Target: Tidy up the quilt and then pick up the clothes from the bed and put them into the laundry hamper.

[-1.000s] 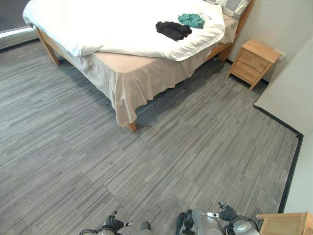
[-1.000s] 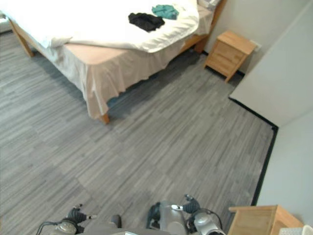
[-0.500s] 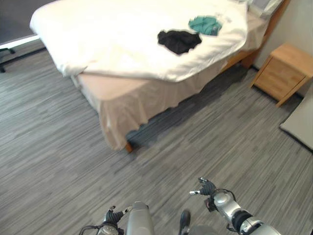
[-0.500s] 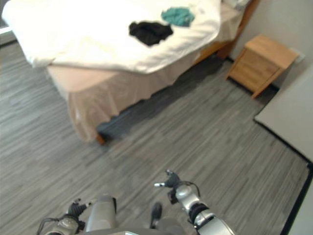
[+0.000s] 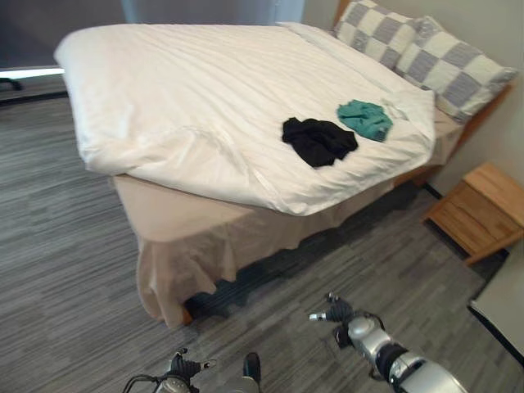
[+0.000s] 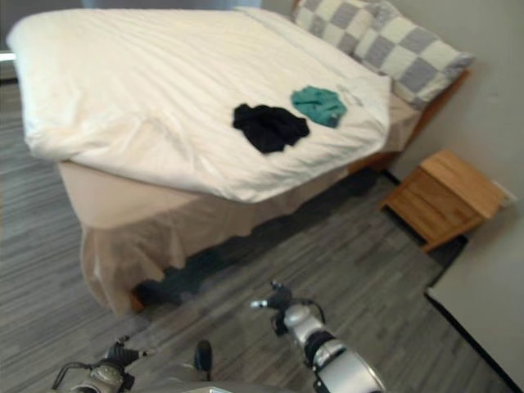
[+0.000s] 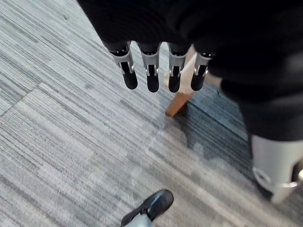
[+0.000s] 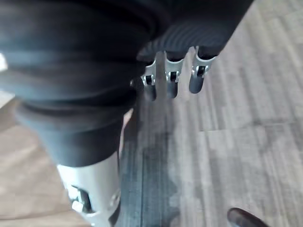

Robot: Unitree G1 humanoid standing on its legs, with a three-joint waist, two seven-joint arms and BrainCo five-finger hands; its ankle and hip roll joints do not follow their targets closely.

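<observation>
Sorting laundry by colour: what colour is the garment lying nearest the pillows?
Teal green garment, beside a black one; clearest in the left eye view.

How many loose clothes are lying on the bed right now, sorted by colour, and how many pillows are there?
Black clothes: 1, the black garment on the white quilt
Teal clothes: 1, the teal garment beside it, nearer the pillows
Checked pillows: 2, checked pillows at the head of the bed
Total: 4
</observation>
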